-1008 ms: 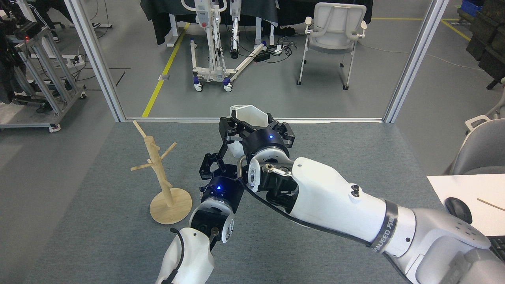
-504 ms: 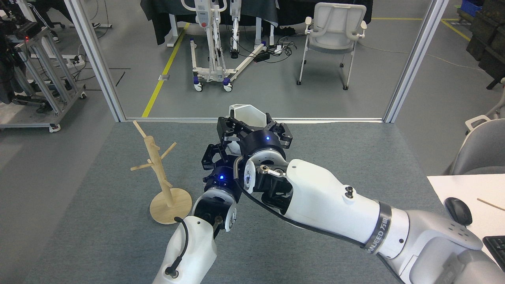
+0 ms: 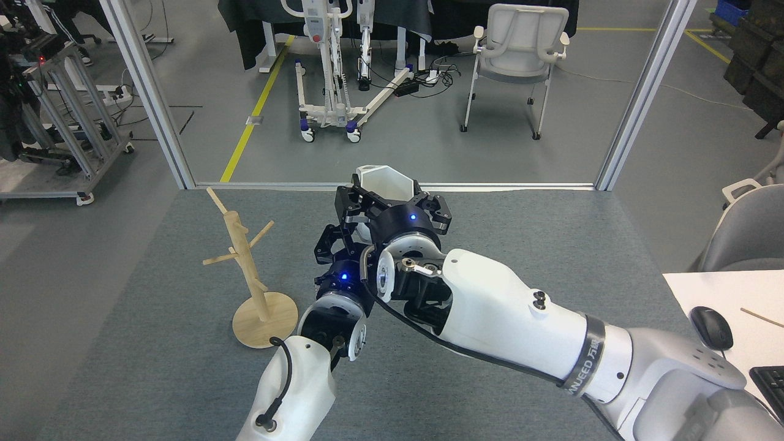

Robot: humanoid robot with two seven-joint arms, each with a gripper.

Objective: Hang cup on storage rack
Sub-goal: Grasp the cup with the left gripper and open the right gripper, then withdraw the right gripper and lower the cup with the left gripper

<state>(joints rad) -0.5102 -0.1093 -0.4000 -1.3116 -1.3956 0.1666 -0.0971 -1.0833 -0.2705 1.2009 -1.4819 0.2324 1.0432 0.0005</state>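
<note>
**Cup held aloft between two arms, rack standing apart to the left**

The right gripper is holding the cup above the far middle of the grey bench. Its black fingers are clamping the white faceted body from both sides, with the hexagonal rim showing above them and the mouth facing up and slightly toward the camera. The cup's lower part is hiding behind the gripper's wrist, and its handle is not showing clearly from this angle.

The left gripper is reaching up from the bottom of the view, its tip sitting just below and to the left of the cup, tucked against the right arm's wrist. Whether its fingers are spread or pressed together, and whether they are touching the cup, cannot be told here, since the dark parts are overlapping one another.

The storage rack is standing upright on the bench to the left of both grippers, resting on its round disc base, with its thin pegs angling outward from the post. It is apart from the cup and from both arms; nothing is hanging on the pegs.

Beyond the bench's far edge, a white chair is standing on the grey floor. At the right edge, a computer mouse is lying on a white surface.
</note>
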